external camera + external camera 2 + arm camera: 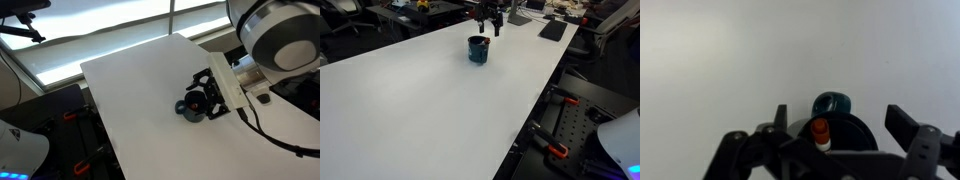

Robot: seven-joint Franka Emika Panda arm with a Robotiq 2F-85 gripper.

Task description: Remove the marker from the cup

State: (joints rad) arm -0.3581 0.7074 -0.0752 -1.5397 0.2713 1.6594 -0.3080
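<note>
One dark blue-grey cup (478, 49) stands on the white table (410, 100), in the upper middle of an exterior view. The gripper (489, 24) hangs just above it. Its jaws are spread wide apart and clasp nothing. Low in the centre of the wrist view, the marker (821, 131) shows a reddish tip poking up, apparently from inside the cup's mouth, though the dark rim is hard to trace there. One finger (902, 122) frames the lower right.
</note>
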